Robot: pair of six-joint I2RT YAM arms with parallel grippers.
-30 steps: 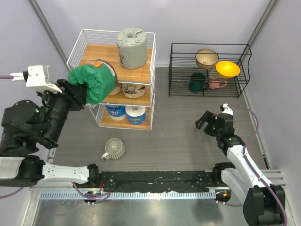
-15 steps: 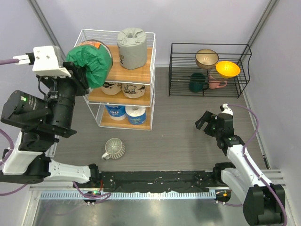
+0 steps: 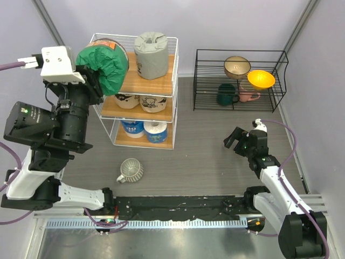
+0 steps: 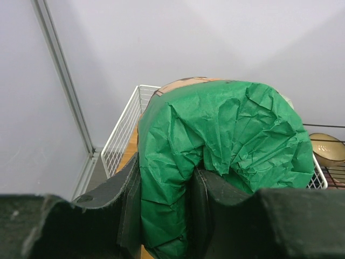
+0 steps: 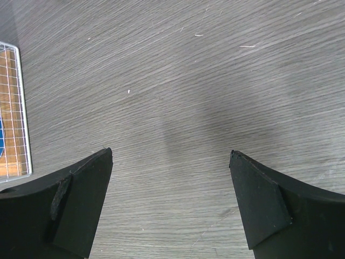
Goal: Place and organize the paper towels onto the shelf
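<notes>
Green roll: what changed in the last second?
The left gripper, still clamped on the green paper towel roll, lifted it from beside the middle tier up to the left end of the top tier of the shelf. The grey roll, pale mug and open right gripper stayed put.

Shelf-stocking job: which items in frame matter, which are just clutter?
Job: green wrapped roll; grey wrapped roll; two tan cartoon-print rolls; two blue-and-white rolls; tall white wire shelf.
Clutter: ribbed pale mug; low black wire rack; gold bowl; orange bowl; dark green mug; pink mug.
</notes>
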